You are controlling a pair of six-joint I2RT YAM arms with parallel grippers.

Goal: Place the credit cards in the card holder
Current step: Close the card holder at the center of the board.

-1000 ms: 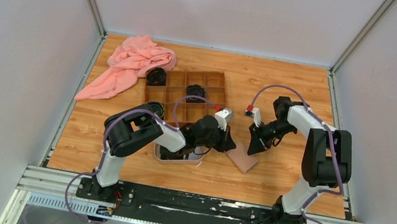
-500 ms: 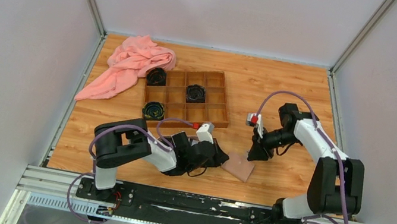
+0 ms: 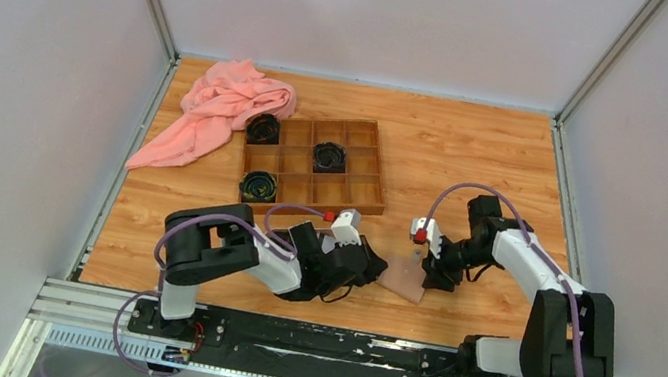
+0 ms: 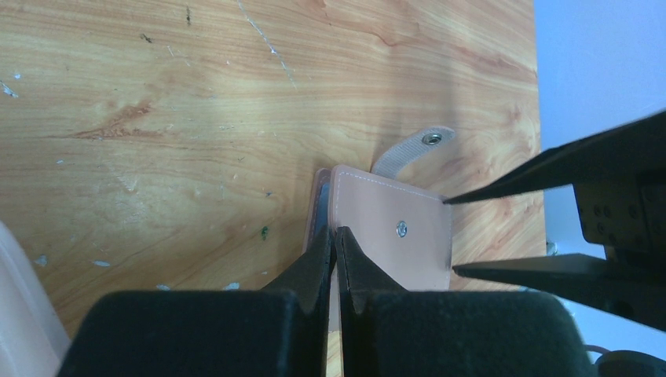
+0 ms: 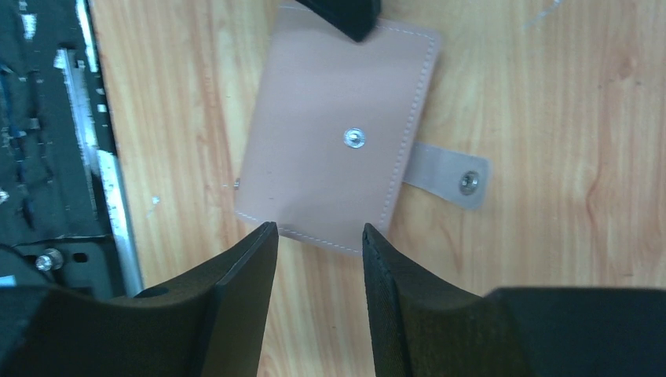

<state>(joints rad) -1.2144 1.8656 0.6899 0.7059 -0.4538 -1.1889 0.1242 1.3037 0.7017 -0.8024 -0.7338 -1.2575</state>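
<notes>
The tan-pink card holder [image 3: 405, 279] lies closed on the wooden table, its strap [image 5: 451, 177] with a snap unfastened and sticking out. My left gripper [image 4: 335, 236] is shut, pinching the edge of the holder's top cover [image 4: 393, 236]; pale blue inside shows in the slit beside it. My right gripper [image 5: 314, 232] is open and empty, its fingertips just off the holder's [image 5: 330, 173] opposite edge. In the top view the left gripper [image 3: 370, 267] and the right gripper [image 3: 433, 270] flank the holder. No credit cards show in any view.
A brown wooden compartment box [image 3: 313, 165] with black coiled items stands behind the left arm. A pink cloth [image 3: 222, 105] lies at the back left. A pale tray rim [image 4: 16, 314] shows beside the left gripper; the left arm covers the rest of the tray.
My left gripper has moved slightly nearer, staying at the holder's edge. My right gripper has come down and nearer, to the holder's right side.
</notes>
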